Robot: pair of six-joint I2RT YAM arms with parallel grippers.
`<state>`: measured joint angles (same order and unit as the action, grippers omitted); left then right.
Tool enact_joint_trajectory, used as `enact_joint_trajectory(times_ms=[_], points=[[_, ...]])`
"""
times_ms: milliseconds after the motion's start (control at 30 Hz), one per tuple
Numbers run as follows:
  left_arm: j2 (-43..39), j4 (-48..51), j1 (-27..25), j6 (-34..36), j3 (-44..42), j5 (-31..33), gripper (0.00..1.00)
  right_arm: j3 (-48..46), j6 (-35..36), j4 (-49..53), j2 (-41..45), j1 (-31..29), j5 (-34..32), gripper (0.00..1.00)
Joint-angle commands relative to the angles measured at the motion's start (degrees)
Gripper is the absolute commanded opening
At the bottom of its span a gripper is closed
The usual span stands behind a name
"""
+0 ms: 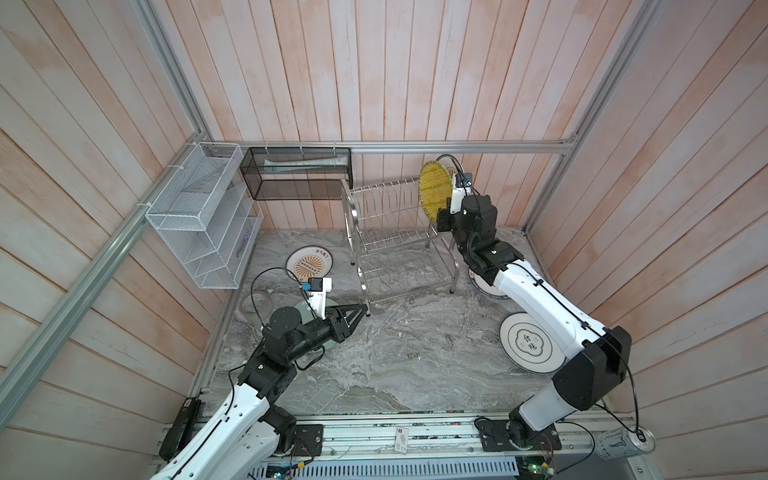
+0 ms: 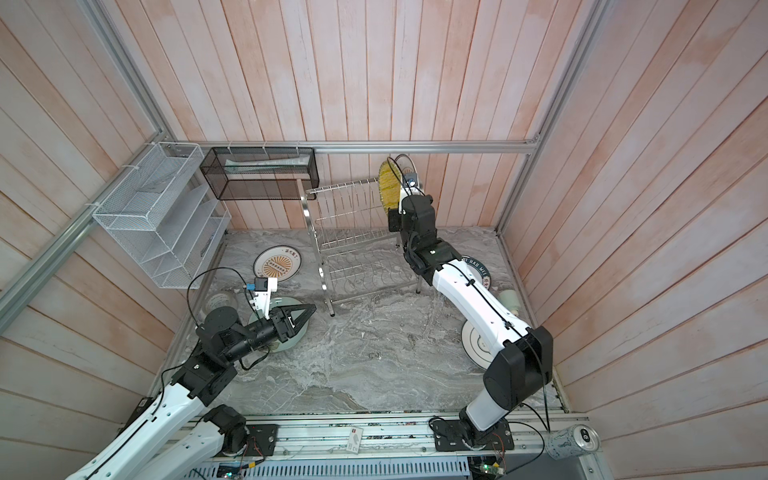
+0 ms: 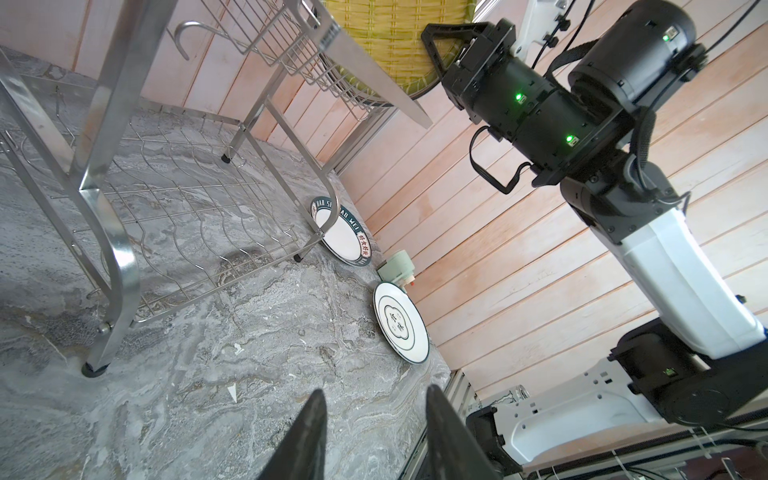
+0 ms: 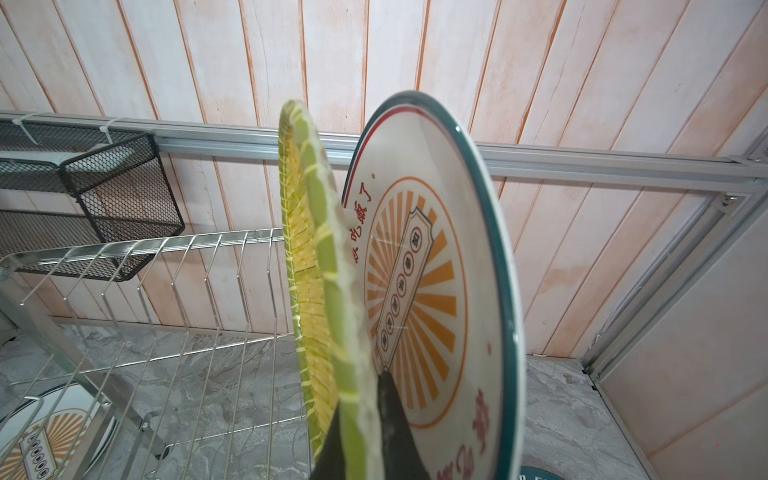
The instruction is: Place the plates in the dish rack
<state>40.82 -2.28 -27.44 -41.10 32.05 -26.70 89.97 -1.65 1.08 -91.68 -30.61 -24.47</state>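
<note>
In dish rack [image 1: 386, 216], seemingly, yellow plate [image 1: 434, 193]

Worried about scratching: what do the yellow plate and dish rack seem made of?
Yellow plate: woven-bamboo look, yet the glossy rim suggests a print on ceramic or melamine. Dish rack: polished metal, likely stainless steel: bright, mirror-like wires and tubes.

The right arm [image 1: 536, 299] rises from its base to the right end of the dish rack's [image 1: 348, 216] upper tier, wrist lifted high. The right gripper [image 4: 361, 415] is clamped on the rim of the yellow woven-look plate [image 1: 434, 191], which stands on edge. The left arm [image 1: 237, 411] stretches out well above the table, forearm nearly level. The left gripper [image 1: 362, 311] points nearly level, its jaws partly apart and empty.
</note>
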Motion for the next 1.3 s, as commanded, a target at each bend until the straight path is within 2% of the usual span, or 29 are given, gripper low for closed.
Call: enact_joint_trajectory(times_ms=[0,1267], points=[[-0.9,0.8,-0.3,1.5,-0.8,0.2,0.41,2.9,0.6,-2.5,-0.2,0.1,-2.3,0.00],[-4.2,5.2,-0.3,2.9,-0.6,1.6,0.41,5.9,0.2,1.1,-4.4,-0.6,-3.7,0.00]])
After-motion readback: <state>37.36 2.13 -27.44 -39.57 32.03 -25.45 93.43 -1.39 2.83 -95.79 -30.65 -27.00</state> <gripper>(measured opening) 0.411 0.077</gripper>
